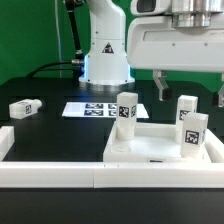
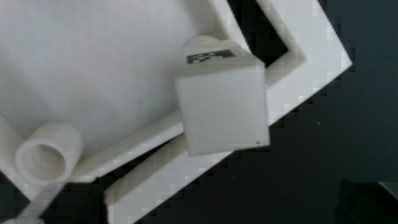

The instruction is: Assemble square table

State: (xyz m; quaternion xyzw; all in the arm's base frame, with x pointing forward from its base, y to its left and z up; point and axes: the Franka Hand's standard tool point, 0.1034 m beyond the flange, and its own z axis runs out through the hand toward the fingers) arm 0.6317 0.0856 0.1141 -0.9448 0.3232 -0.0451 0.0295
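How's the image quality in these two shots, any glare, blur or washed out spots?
Exterior view: lighting is even and fairly sharp, but the white square table top and its legs nearly blend together, with only soft shadows; the gripper is cut off by the right edge. Wrist view: soft and slightly blurred, the tray surface is washed out, and the tag on the leg is smeared.

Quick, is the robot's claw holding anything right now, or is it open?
End effector: open, holding nothing; it hangs above the table top, where the legs stand.
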